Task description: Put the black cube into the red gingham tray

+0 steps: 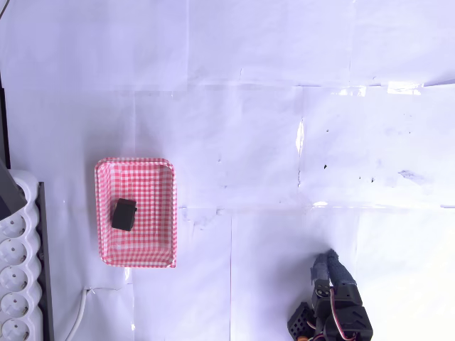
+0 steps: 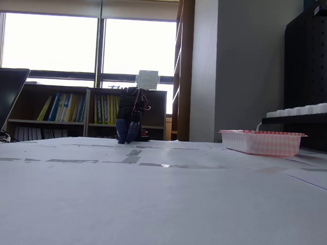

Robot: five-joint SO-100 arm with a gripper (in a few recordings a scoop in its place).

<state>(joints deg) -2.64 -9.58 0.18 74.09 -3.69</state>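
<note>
Arm folded — gripper (image 1: 325,259) low, fingers together.

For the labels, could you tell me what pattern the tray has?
Red-and-white gingham check; the tray shows it best in the overhead view.

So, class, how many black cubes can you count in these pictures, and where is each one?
1. The black cube lies inside the red gingham tray, left of the tray's middle in the overhead view. In the fixed view the tray's rim hides its inside, so nothing more can be checked there.
</note>
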